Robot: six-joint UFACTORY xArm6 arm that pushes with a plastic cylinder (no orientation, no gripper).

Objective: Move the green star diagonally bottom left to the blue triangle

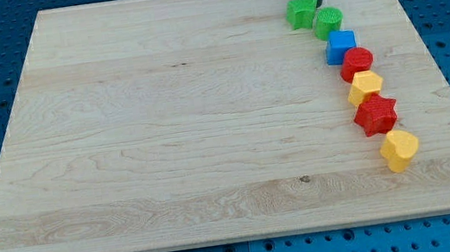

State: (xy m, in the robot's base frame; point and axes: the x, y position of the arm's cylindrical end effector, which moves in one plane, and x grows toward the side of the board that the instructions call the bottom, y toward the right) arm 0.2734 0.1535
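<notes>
Camera view: a wooden board (164, 125) is seen on a blue pegboard table. Near the view's top right, the green star (301, 11) lies at the head of a curved line of blocks. Just beside it, down-right, is a green cylinder (328, 21), then a blue cube, then a red block (357, 62), a yellow block (365, 87), a red star (376, 114) and a yellow heart (400, 149).

My tip (314, 2) is set at the star's upper right edge, touching or nearly so. No jaws are fitted, so nothing can be opened or clamped.

The star is judged light, rigid and quick to slide on smooth wood. Being lobed, it is likely to spin if struck off-centre, so contact is best made on its upper right side, in line with its middle.
</notes>
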